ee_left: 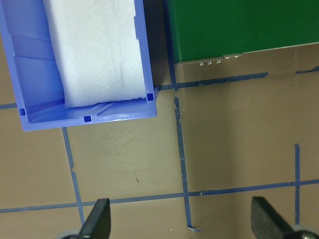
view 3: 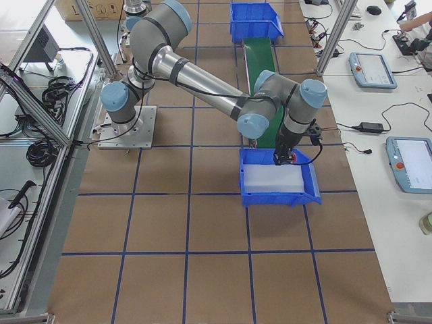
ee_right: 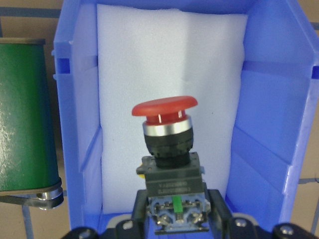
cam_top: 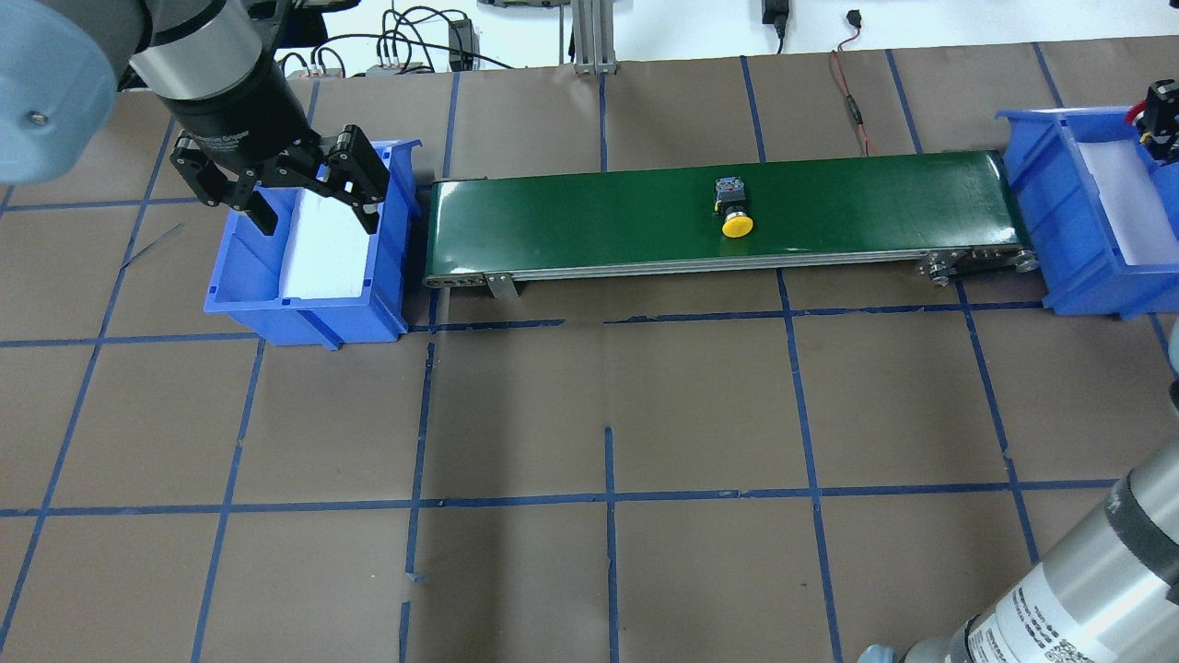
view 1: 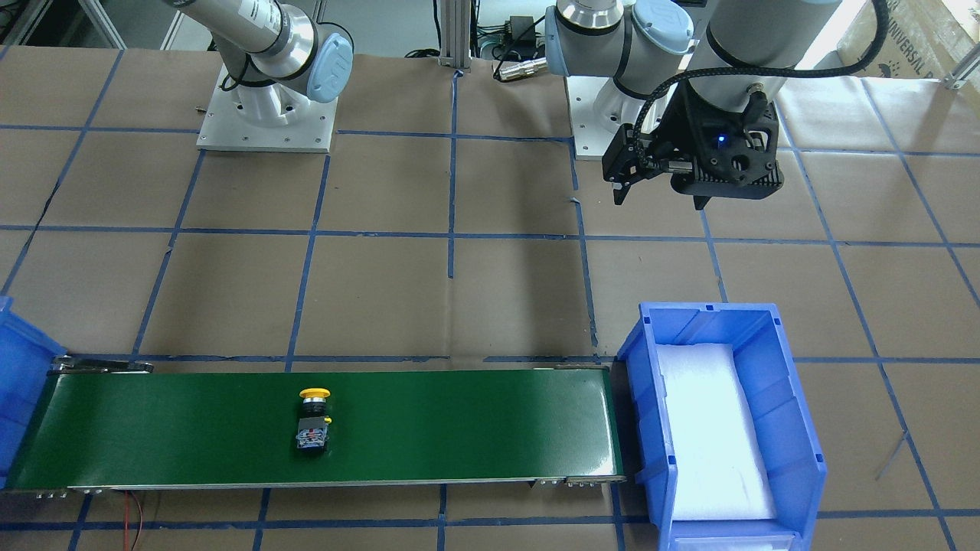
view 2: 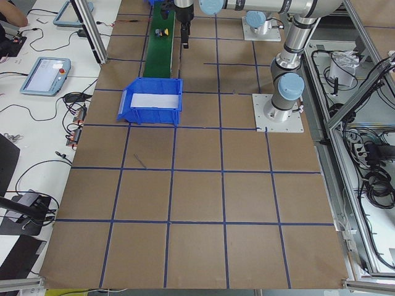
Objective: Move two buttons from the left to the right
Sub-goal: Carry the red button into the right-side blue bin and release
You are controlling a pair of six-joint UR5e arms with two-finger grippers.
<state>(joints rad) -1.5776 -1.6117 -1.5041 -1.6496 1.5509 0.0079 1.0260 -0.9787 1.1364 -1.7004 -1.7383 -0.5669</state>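
Observation:
The yellow-capped button [view 1: 314, 419] lies on its side on the green conveyor belt [view 1: 475, 428], past its middle toward the right bin; it also shows in the overhead view [cam_top: 734, 207]. My right gripper [ee_right: 177, 211] is shut on the grey body of the red mushroom-cap button [ee_right: 164, 117] and holds it above the white foam of the right blue bin [ee_right: 75, 99]. My left gripper [cam_top: 318, 221] is open and empty above the table beside the left blue bin [cam_top: 304, 318]. In the left wrist view its fingertips [ee_left: 97, 221] stand wide apart over bare table.
The left bin [view 1: 788, 428] holds only white foam. The right bin [cam_top: 1059, 221] stands at the belt's other end. Both arm bases [view 1: 268, 115] stand on the table behind the belt. Blue tape lines grid the brown table top.

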